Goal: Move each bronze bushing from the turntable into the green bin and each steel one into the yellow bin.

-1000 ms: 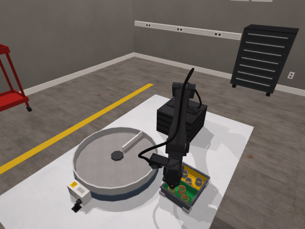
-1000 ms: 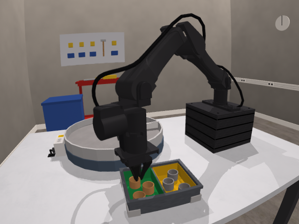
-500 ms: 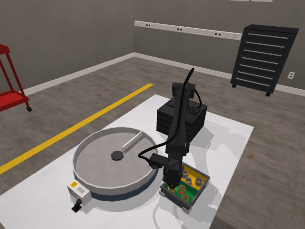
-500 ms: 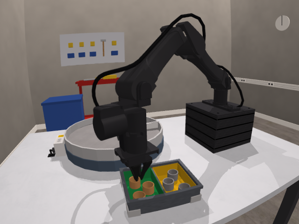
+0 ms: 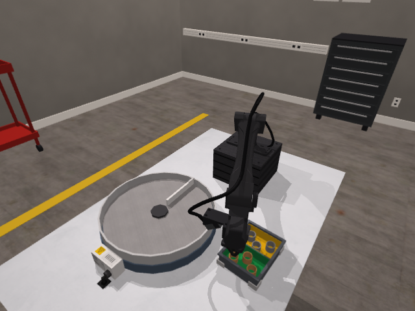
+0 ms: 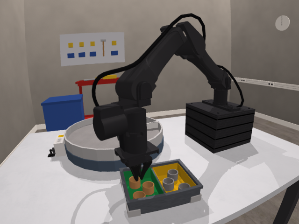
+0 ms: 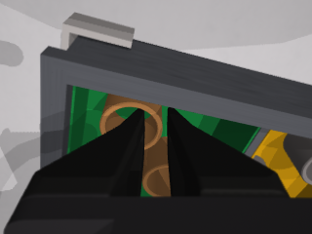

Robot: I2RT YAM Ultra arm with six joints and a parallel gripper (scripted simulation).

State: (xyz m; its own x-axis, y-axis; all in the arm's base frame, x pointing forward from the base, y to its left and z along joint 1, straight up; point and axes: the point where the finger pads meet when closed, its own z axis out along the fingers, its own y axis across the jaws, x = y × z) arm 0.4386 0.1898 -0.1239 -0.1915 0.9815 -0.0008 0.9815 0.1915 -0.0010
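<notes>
Gripper point(image 6: 138, 178) fingers straddle bronze bushing point(image 6: 134, 183) wall, released.

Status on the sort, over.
Gripper barely open over bronze bushing in green bin. Three steel bushings in yellow bin. Turntable shows none. Nothing blocking.

My gripper point(image 6: 138, 177) hangs in the tray point(image 6: 164, 199) compartment nearer the turntable point(image 6: 72, 144), at one of three bushings point(image 6: 133, 184) there. Three more point(image 6: 168, 184) sit in the other compartment, my pedestal point(image 6: 217, 135) behind.
</notes>
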